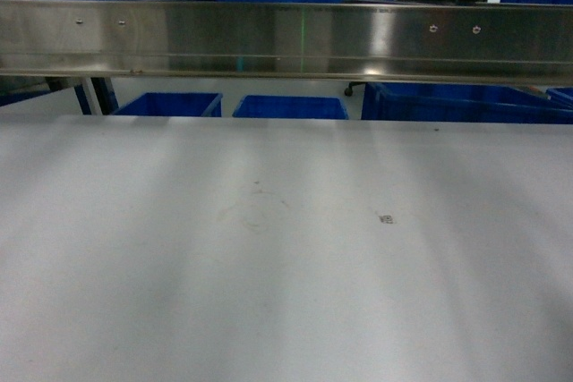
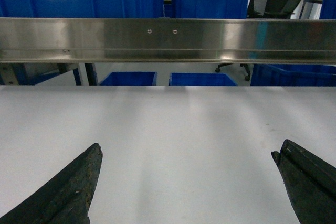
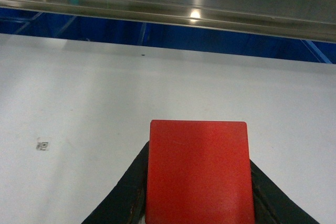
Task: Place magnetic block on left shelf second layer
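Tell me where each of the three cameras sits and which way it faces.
Head: on the robot, looking forward and down over the white table at the steel rail; no arm shows.
Left wrist: behind the left tool, open and empty, facing the rail.
Right wrist: behind the right tool, clamped on the magnetic block.
All three share table, rail and blue bins.

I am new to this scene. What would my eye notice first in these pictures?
First, the red magnetic block, filling the bottom of the right wrist view, clamped in the right gripper. Then the shiny steel rail across the top, blue bins behind the white table.
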Available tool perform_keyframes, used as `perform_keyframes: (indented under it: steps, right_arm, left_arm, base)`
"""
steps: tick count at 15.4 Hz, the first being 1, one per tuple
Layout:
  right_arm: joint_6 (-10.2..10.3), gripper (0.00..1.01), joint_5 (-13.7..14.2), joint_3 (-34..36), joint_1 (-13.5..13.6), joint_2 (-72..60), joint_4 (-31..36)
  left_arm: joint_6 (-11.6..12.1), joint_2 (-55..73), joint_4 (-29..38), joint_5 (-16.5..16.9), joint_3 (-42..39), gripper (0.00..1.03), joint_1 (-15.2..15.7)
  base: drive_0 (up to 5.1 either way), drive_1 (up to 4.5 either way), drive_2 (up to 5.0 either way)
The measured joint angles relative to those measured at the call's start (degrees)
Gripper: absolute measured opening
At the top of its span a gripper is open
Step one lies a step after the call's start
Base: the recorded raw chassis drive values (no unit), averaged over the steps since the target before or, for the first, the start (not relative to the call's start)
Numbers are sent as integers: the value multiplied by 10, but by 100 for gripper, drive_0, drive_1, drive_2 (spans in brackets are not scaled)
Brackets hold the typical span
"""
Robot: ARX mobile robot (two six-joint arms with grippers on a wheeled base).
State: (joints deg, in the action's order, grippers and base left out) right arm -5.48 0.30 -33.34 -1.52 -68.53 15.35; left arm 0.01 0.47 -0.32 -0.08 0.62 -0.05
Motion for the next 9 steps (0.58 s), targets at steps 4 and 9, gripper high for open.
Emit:
perform_keyframes:
  steps: [4, 9]
  right_arm:
    - [0, 34, 0, 0, 0, 2, 2]
    - [0, 34, 0, 0, 0, 0, 0]
  left_arm:
    - [0, 0, 1, 0, 0, 98, 0]
    - [0, 0, 2, 0, 0, 98, 0]
  base:
    - [-488, 134, 342]
    - [-498, 241, 241]
